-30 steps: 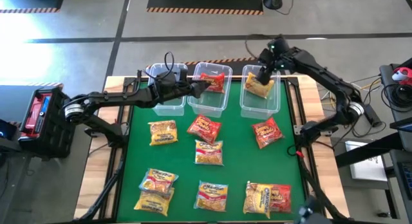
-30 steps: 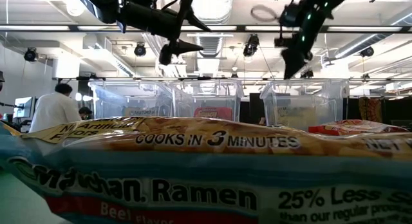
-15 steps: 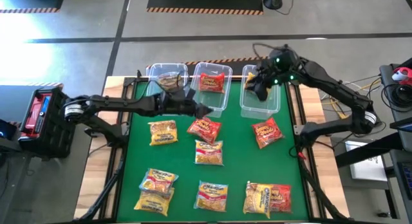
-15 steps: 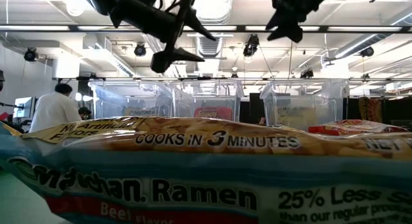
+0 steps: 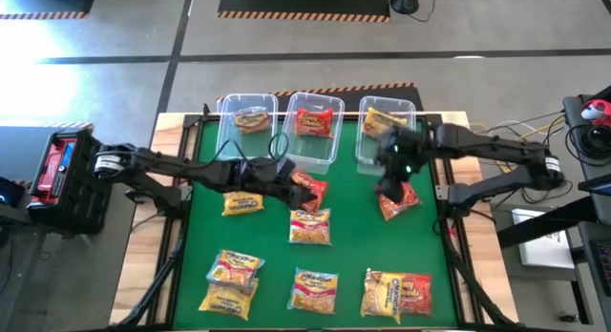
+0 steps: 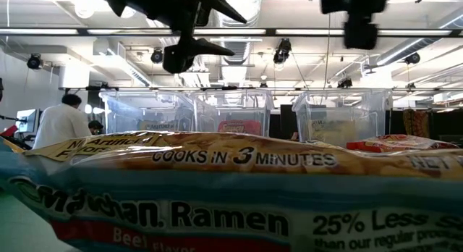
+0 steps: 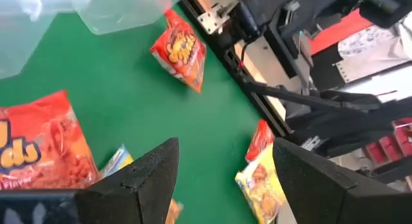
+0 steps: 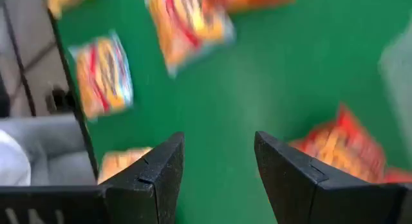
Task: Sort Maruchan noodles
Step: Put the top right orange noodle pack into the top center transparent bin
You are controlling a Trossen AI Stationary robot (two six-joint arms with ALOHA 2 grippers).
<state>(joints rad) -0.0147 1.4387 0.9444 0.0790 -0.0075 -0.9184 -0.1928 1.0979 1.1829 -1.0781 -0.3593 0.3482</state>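
Three clear bins [image 5: 305,155] sit in a row at the far edge of my green mat [image 5: 348,237], one Maruchan noodles packet [image 5: 312,121] in each, and I count about nine more packets loose on the mat. My left gripper [image 5: 294,176] hangs open and empty over a red packet [image 5: 307,189] mid-mat. My right gripper [image 5: 393,186], also open and empty, hovers above another red packet [image 5: 399,200] just before the right bin.
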